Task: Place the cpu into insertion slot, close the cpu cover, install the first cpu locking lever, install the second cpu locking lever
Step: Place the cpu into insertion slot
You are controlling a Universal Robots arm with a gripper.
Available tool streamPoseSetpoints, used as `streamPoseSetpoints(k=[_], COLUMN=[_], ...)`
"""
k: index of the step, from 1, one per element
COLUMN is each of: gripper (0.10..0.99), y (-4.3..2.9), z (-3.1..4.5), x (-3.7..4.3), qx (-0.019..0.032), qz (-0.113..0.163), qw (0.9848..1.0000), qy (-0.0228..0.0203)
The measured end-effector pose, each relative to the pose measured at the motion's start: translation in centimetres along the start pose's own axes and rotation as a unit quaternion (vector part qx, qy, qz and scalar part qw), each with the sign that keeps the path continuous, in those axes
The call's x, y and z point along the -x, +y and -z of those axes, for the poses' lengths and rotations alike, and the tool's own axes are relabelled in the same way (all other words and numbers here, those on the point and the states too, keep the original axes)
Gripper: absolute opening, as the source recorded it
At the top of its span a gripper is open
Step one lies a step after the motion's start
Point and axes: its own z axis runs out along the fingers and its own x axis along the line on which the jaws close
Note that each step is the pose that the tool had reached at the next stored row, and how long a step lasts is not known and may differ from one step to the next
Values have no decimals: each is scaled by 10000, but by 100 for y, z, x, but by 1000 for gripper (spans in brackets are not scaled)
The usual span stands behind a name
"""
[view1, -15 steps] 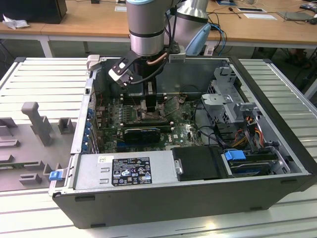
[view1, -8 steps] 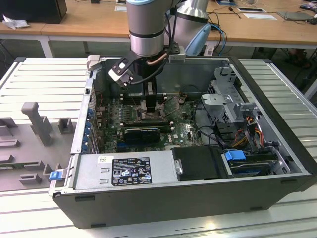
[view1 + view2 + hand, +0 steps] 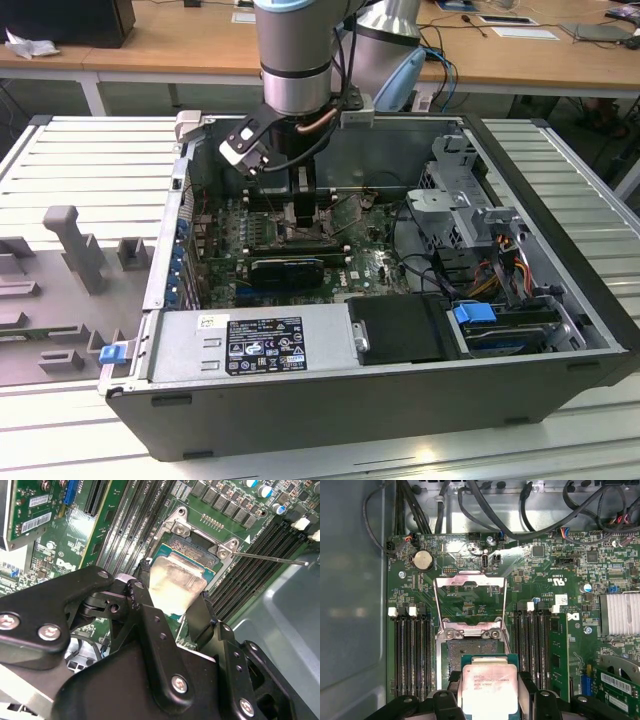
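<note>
Black fingers (image 3: 150,625) fill the foreground of both wrist views, and the gripper (image 3: 172,585) has its jaws closed to about the chip's width, clamping the cpu (image 3: 176,580) by two opposite edges. The chip's pale metal face is turned up towards the cameras. In the first wrist view the gripper (image 3: 490,690) holds the cpu (image 3: 489,687) over the near part of the slot (image 3: 454,655), whose dark centre shows beyond the chip's far edge. Whether the chip touches the slot (image 3: 189,542) or hangs just above it cannot be told.

Beyond the slot, the cover (image 3: 439,605) is swung open on its hinge, so green board (image 3: 470,555) shows through its window. A thin lever (image 3: 265,559) reaches from the slot's corner out across the memory slots (image 3: 412,655), which flank the slot on both sides. A finned heatsink (image 3: 620,612) sits further off on the board, and dark cables (image 3: 470,505) run along its far edge.

From the exterior view, the gripper (image 3: 300,205) reaches down into the open case (image 3: 400,400), which lies on a ribbed metal table (image 3: 80,150).
</note>
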Motion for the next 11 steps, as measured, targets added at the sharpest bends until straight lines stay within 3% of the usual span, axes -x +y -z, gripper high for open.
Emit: streamPoseSetpoints(k=[11], gripper=[533], y=[-3], z=[-22], x=[-12], qx=[0], qz=[-1], qw=[10000], qy=[1])
